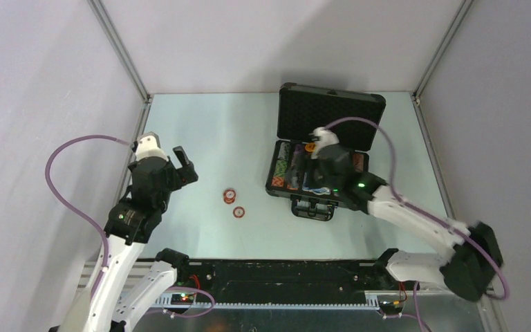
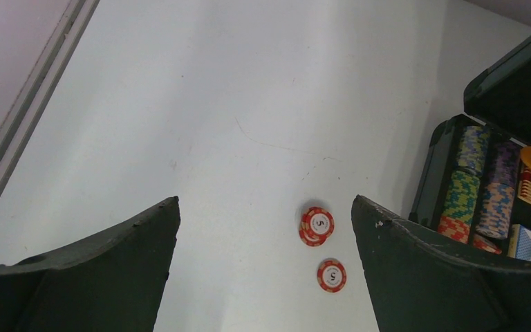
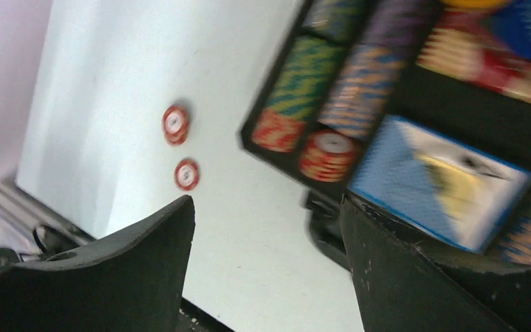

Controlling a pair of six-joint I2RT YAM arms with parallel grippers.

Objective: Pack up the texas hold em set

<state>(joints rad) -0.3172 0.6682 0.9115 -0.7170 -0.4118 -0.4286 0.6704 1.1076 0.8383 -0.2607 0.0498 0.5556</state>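
Several red-white chips (image 1: 229, 196) (loose) lie near the case (image 1: 304, 111); both jaws released.

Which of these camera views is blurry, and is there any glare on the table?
Right wrist view: motion-smeared, the blue box and chip rows streaky. Left wrist view: sharp, the 5 on the loose chips legible, a soft bright band across the table. Top external view: crisp except for the motion-blurred right arm, evenly lit.

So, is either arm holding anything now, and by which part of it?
Nothing is held. The left arm's fingers stand apart with nothing between them, and so do the right arm's fingers. The red-white chips lie loose on the table.
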